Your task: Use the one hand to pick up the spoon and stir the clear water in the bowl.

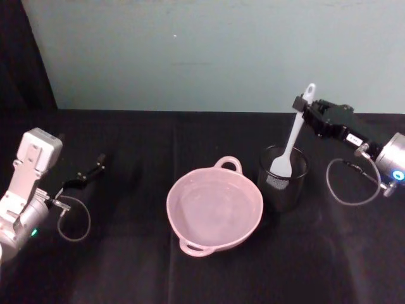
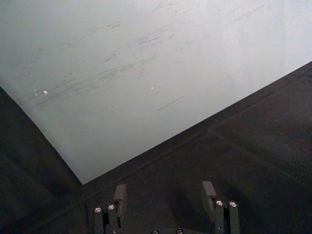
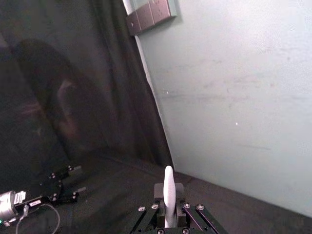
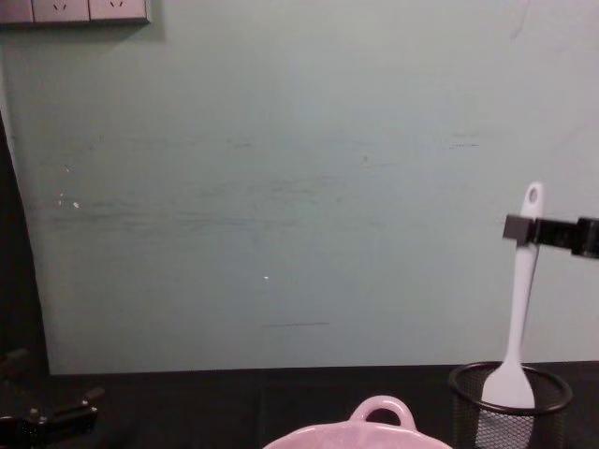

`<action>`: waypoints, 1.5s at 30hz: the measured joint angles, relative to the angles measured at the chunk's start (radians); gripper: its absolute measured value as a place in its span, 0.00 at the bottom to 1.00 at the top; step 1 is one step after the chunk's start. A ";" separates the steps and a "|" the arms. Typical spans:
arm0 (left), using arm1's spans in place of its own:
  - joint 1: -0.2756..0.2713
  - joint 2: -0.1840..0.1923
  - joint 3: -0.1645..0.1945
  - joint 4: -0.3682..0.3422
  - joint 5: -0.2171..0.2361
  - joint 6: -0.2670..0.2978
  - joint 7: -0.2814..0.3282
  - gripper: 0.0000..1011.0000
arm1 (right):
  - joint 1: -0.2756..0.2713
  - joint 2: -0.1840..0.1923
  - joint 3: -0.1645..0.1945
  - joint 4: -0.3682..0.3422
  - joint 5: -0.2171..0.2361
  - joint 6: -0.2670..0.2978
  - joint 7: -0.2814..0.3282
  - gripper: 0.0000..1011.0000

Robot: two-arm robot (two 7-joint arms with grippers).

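Spoon [image 1: 292, 140] stands nearly upright with its broad pale end down inside the black wire-mesh cup [image 1: 283, 179], its rounded handle end with the small oval hole pointing up; the chest view shows the same, the spoon [image 4: 518, 309] rising out of the cup [image 4: 510, 409] against the pale wall [image 4: 281, 187]. Right gripper [image 1: 302, 107] reaches in from the right edge of the table and is closed on the upper part of the handle, just below the hole; in the right wrist view the white handle [image 3: 168, 194] sits clamped between the black fingers [image 3: 181, 217]. The cup stands right of centre on the black table [image 1: 126, 266], just beside the pink bowl [image 1: 214, 206], which sits near the middle with one loop handle towards the back edge and another towards the front edge. Clear water lies in the bowl, and its rim also shows at the lower edge of the chest view [image 4: 374, 430]. Left gripper [image 1: 84, 175] hangs low near the left edge of the table, well apart from the bowl, with its fingers [image 2: 209, 194] spread apart and nothing between them.
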 joint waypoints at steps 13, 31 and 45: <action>0.000 0.000 0.000 0.000 0.000 0.000 0.000 0.99 | 0.010 -0.018 -0.040 0.076 0.022 -0.022 0.003 0.12; 0.000 0.000 0.000 0.000 0.000 0.000 0.000 0.99 | 0.004 -0.044 -0.036 0.150 0.086 -0.034 0.011 0.34; 0.000 0.000 0.000 0.000 0.000 0.000 0.000 0.99 | -0.011 -0.040 -0.026 0.194 0.093 -0.026 -0.023 0.78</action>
